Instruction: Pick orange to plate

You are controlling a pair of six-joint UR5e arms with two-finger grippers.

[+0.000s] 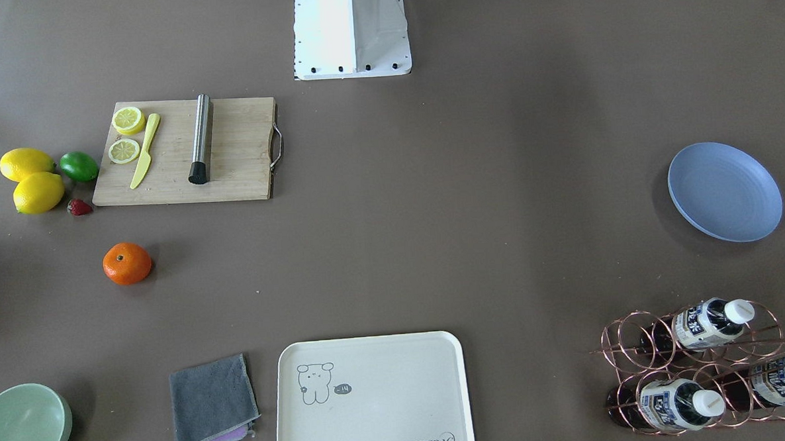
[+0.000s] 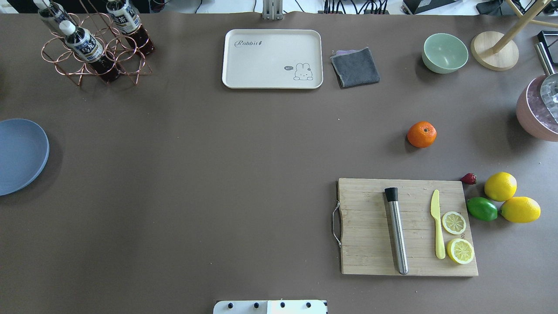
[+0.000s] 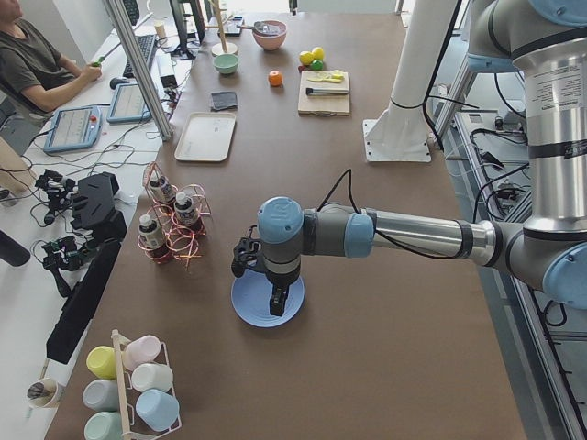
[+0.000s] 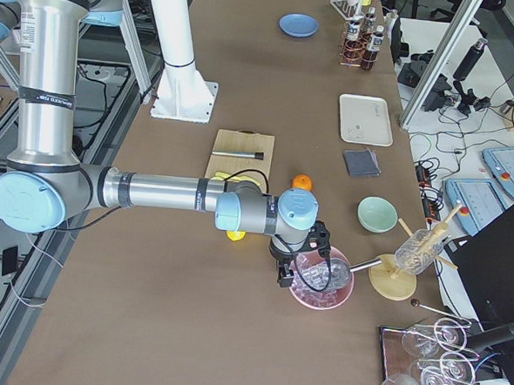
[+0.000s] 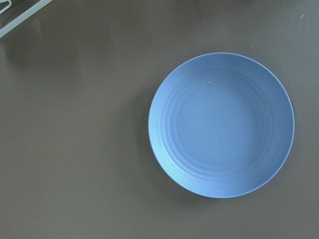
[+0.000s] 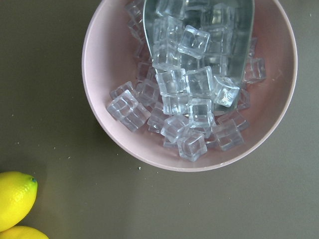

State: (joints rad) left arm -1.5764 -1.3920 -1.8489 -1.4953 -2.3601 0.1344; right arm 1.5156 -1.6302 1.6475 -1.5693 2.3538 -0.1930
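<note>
The orange (image 2: pixel 421 134) sits alone on the brown table beyond the cutting board, also seen in the front view (image 1: pixel 127 263) and small in the side views (image 4: pixel 302 183). The blue-lavender plate (image 1: pixel 724 191) lies empty at the table's far left end (image 2: pixel 19 155) and fills the left wrist view (image 5: pixel 221 124). My left gripper (image 3: pixel 276 303) hangs over the plate (image 3: pixel 248 310); I cannot tell whether it is open or shut. My right gripper (image 4: pixel 283 277) hovers over a pink bowl of ice, well away from the orange; its state cannot be told either.
A wooden cutting board (image 2: pixel 370 226) carries a metal muddler, a yellow knife and lemon slices. Lemons (image 2: pixel 500 186), a lime and a strawberry lie beside it. The pink ice bowl (image 6: pixel 99 124), green bowl (image 2: pixel 444 52), grey cloth (image 2: pixel 355 66), cream tray (image 2: pixel 272 59) and bottle rack (image 2: pixel 93 48) line the far side.
</note>
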